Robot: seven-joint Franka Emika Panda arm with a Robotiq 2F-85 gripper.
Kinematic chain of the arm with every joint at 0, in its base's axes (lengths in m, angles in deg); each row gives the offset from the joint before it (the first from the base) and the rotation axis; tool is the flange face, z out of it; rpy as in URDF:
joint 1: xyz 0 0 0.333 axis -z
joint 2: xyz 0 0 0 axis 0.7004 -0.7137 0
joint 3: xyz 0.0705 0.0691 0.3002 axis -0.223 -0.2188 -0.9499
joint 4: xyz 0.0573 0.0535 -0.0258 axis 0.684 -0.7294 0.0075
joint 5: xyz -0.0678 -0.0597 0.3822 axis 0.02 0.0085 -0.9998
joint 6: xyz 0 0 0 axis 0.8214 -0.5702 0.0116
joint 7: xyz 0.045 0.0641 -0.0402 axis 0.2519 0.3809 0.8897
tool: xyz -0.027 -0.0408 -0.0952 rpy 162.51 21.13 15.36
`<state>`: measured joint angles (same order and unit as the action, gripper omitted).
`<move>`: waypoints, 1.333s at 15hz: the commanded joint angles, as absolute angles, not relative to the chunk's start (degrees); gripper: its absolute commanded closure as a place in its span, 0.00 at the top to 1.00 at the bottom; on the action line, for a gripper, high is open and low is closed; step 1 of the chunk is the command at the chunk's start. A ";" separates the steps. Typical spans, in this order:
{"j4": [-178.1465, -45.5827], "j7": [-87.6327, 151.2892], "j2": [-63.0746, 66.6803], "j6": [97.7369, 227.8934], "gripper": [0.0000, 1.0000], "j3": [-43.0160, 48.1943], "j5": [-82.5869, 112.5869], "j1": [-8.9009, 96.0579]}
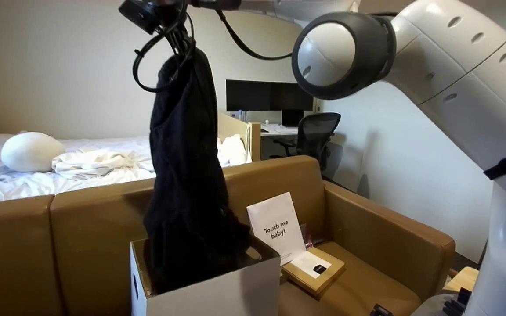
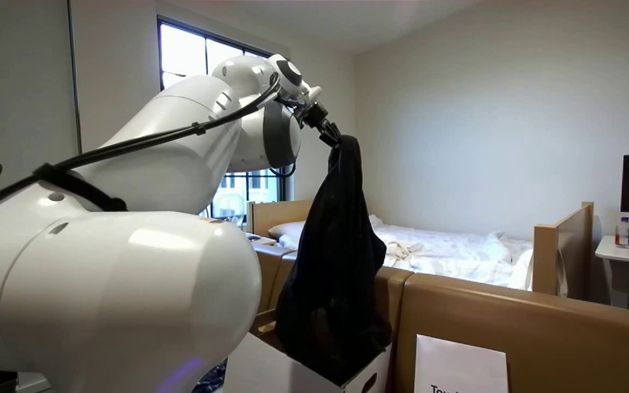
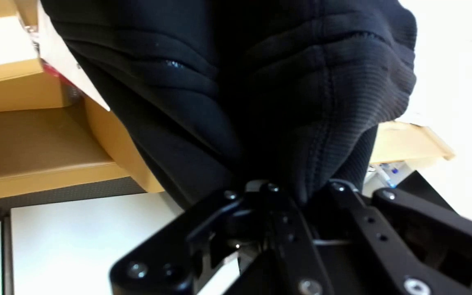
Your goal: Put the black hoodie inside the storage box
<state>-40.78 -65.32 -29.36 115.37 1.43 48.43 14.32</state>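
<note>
The black hoodie (image 1: 187,166) hangs as a long drape from my gripper (image 1: 186,46). My gripper also shows in an exterior view (image 2: 333,135) and is shut on the hoodie's upper end. The hoodie's lower part is inside the storage box (image 1: 218,292), bunched against the rim; the bottom of it is hidden by the walls. The box has white outer walls and a tan inside, and it also shows in an exterior view (image 2: 273,368). In the wrist view the hoodie (image 3: 240,90) fills the middle, its ribbed fabric pinched between the fingers (image 3: 301,188).
The box stands by the brown sofa (image 1: 275,180). Beside it are a white printed card (image 1: 277,224) and a small flat tan box (image 1: 316,274). A bed (image 1: 103,145) lies behind the sofa. A desk with monitors (image 1: 270,95) and an office chair (image 1: 319,131) stand farther back.
</note>
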 commanded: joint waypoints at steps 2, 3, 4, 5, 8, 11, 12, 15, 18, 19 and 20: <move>-40.45 -59.29 -31.73 107.37 0.07 4.62 40.51 17.48; -40.40 -57.71 -32.42 105.21 0.07 4.77 38.50 17.98; -40.37 -56.13 -33.20 103.19 0.07 4.89 37.08 17.52; -40.27 -54.59 -33.85 101.04 0.07 4.87 35.75 17.61; -40.31 -50.10 -35.45 95.56 0.07 4.64 33.61 15.49; -40.40 -45.95 -36.63 90.76 0.07 4.09 31.80 13.34; -40.55 -44.76 -36.99 88.85 0.07 3.91 31.19 12.89; -40.63 -40.86 -37.92 82.93 0.07 3.57 29.55 11.97; -40.67 -35.82 -38.53 77.64 0.16 3.43 28.47 11.76; -40.75 -33.76 -38.61 75.89 0.41 3.50 28.51 11.70; -40.73 -31.10 -38.68 74.56 0.42 3.65 28.87 11.63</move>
<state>-40.75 -38.26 -39.47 79.64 3.53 29.90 11.37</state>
